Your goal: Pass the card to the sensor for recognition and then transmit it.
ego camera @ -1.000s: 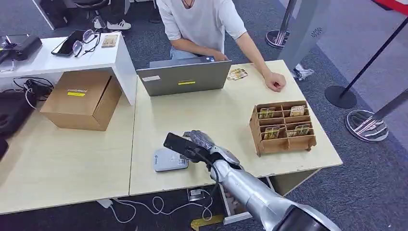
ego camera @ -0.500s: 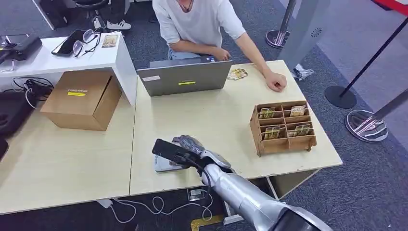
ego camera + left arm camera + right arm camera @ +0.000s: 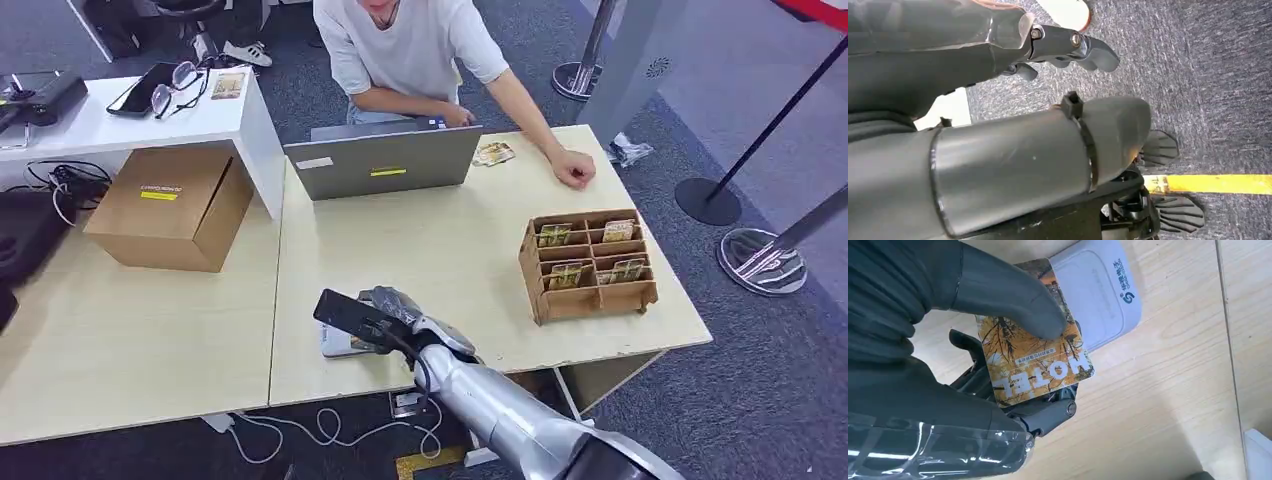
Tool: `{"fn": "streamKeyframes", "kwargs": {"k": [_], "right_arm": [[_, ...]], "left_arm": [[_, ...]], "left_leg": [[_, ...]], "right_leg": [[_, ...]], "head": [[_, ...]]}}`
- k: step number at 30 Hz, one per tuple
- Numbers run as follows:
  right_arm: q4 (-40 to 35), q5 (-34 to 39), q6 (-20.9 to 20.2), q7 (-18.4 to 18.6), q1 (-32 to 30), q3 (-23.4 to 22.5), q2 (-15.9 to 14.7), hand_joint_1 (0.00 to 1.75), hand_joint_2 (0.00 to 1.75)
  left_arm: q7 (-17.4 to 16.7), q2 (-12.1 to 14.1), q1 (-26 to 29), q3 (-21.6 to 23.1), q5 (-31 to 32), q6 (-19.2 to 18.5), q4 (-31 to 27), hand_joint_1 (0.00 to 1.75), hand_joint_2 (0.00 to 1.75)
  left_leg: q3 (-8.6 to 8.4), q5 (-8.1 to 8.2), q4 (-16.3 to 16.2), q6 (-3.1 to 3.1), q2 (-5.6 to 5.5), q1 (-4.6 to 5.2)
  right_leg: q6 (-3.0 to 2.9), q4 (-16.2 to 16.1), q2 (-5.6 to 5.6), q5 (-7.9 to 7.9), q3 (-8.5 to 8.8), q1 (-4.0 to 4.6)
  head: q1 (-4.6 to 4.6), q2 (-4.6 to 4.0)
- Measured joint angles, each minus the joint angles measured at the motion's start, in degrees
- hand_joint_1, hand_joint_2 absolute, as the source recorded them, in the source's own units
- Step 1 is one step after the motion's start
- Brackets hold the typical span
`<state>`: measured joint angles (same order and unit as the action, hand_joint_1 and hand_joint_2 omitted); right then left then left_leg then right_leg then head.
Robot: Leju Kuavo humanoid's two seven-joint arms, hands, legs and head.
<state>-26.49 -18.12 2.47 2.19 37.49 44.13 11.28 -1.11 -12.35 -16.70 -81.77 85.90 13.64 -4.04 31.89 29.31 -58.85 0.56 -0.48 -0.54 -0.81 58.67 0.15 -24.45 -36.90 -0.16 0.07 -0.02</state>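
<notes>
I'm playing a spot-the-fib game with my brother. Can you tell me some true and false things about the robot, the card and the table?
1. The right hand holds a card that says HOTEL. True.
2. The card is over the white sensor. True.
3. The laptop is shut flat. False: it stands open.
4. The wooden rack is empty. False: cards sit in its slots.
5. The left hand holds a card. False: it holds nothing.

card reader (image 3: 338, 341): near table (image 3: 450, 250) edge, under right hand (image 3: 395, 312)
card rack (image 3: 588, 263): right
laptop (image 3: 385, 160): behind
</notes>
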Motion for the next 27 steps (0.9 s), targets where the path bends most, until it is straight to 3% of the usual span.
{"fn": "streamKeyframes", "kwargs": {"k": [27], "right_arm": [[3.5, -0.1, 1.6, 4.2, 0.2, 0.0, 1.0, 1.75, 1.75]], "left_arm": [[0.0, -0.4, -0.4, 3.2, 0.0, -0.7, 0.0, 0.0, 0.0]], "left_leg": [[0.01, 0.0, 0.0, 0.0, 0.0, 0.0]], "right_leg": [[0.0, 0.0, 0.0, 0.0, 0.0, 0.0]], "head": [[0.02, 0.0]]}}
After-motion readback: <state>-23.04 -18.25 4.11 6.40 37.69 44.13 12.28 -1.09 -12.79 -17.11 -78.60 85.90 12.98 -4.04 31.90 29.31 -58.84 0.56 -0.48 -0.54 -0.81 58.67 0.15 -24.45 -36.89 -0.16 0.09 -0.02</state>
